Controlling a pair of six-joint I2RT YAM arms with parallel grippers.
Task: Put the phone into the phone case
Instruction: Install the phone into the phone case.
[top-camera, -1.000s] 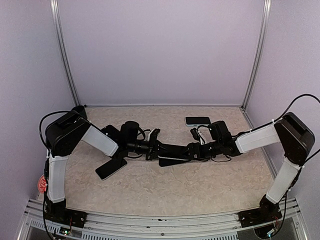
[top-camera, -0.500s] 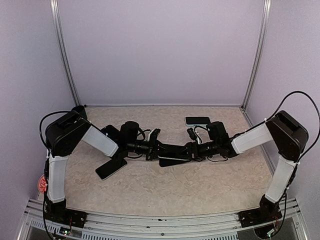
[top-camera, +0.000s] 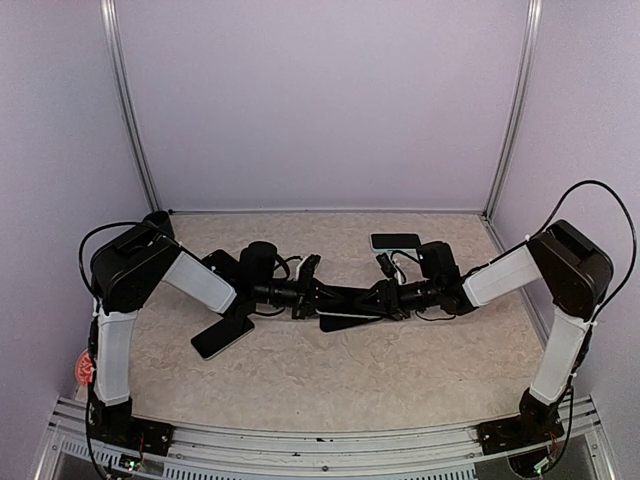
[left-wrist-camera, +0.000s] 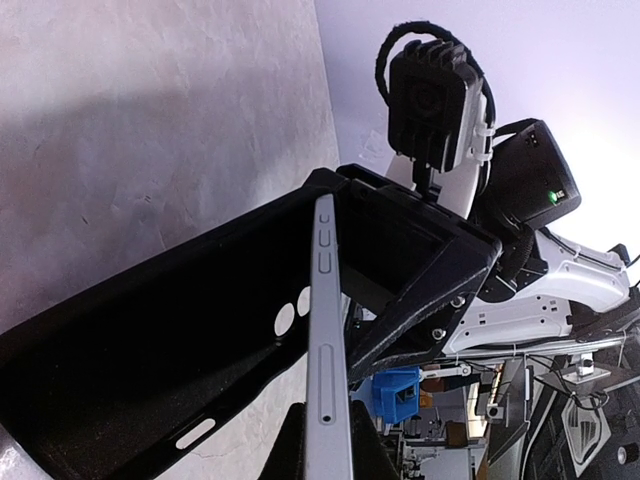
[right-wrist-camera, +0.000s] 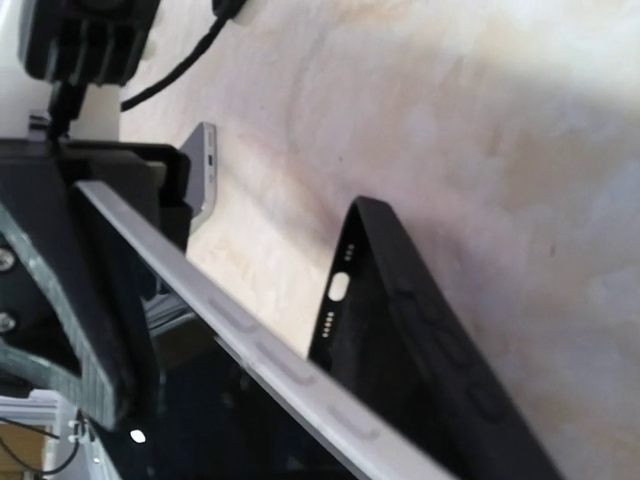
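Middle of the overhead frame, the two arms meet nose to nose above the desk (top-camera: 330, 380). The left tool (top-camera: 318, 295) is clenched on the phone (left-wrist-camera: 328, 340). In the left wrist view the phone's silver edge, buttons showing, runs up from bottom center between that tool's dark fingers. The black case (left-wrist-camera: 170, 360) fills the lower left of that view, its open side turned toward the phone. In the right wrist view there's a gap between the phone's edge and the case's cutout end. The right tool (top-camera: 380, 300) is at the far end of the pair, but I cannot tell whether it grips anything. A second phone (top-camera: 222, 336) lies lower left, and a light-rimmed phone (top-camera: 395, 241) sits upper right of center.
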